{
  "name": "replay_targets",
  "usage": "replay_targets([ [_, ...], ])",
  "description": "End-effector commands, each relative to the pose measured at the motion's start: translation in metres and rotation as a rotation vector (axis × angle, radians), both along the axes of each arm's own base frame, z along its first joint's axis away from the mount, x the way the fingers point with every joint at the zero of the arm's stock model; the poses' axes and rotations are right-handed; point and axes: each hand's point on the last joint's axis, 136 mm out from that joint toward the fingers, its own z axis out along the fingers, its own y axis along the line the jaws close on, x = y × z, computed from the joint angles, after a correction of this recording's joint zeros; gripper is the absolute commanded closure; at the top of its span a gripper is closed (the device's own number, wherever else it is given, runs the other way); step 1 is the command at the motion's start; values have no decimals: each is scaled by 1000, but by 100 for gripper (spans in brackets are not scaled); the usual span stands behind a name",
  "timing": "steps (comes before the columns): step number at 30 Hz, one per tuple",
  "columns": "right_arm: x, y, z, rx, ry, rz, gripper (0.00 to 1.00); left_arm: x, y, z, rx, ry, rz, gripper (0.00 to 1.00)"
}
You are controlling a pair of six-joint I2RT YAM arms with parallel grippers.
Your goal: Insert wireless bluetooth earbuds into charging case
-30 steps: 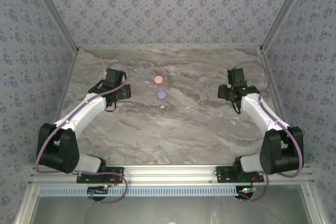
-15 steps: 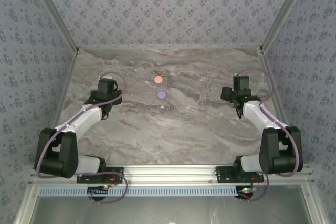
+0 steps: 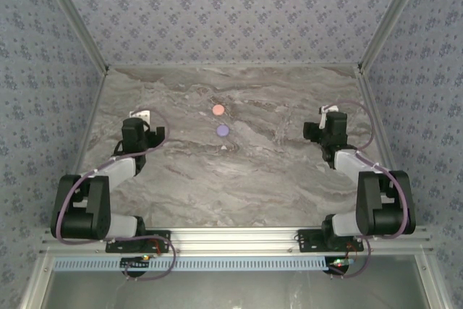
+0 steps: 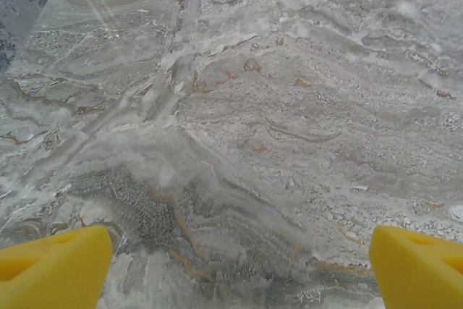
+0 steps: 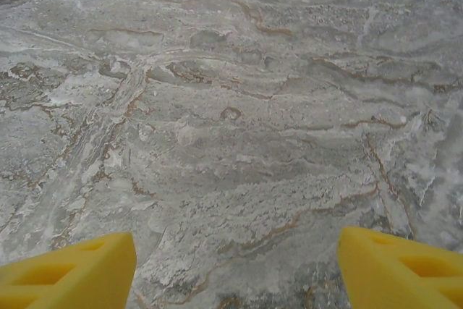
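Two small round cases lie near the middle of the marble table point(image 3: 246, 179): a pink charging case point(image 3: 218, 109) farther back and a lilac one point(image 3: 223, 130) just in front of it. The earbuds are out of view. My left gripper point(image 3: 142, 116) is well to the left of both cases, and my right gripper point(image 3: 332, 111) is far to their right. In the left wrist view the left gripper point(image 4: 239, 255) stands open, its yellow fingertips point(image 4: 54, 265) wide apart over bare marble. The right gripper point(image 5: 235, 255) is open too, yellow fingertips point(image 5: 398, 265) apart with nothing between them.
A small white fleck point(image 3: 223, 147) lies just in front of the lilac case. Patterned walls close the table in at the back and on both sides. An aluminium rail point(image 3: 239, 235) carries the arm bases along the near edge.
Both arms have drawn back from the centre, the left one slightly more than the right. Both grippers' jaws have spread wider.
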Motion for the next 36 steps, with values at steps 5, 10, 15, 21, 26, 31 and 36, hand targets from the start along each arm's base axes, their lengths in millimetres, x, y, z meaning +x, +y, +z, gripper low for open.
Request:
replay_targets([
  [5, 6, -5, 0, -10, -93, 37, 24, 19, -5, 18, -59, -131, -71, 8],
  [10, 7, -10, 1, -4, -129, 30, 24, 18, -4, 15, -77, -153, -83, 8],
  [15, 7, -11, -5, -1, -156, 34, 23, 15, -2, 8, -104, -180, -89, 8],
  [21, 3, -12, -13, -4, -182, 33, 23, 9, -1, -2, -105, -231, -90, 8],
  [26, 3, -11, -16, -9, -186, 35, 20, 18, 10, -5, -98, -183, -17, 1],
  [31, 3, -11, -17, -18, -180, 30, 0, 19, 14, -7, -91, -171, 9, 1],
  [36, 3, -10, -16, -17, -181, 32, 0, 19, 13, -7, -92, -166, 7, 1],
])
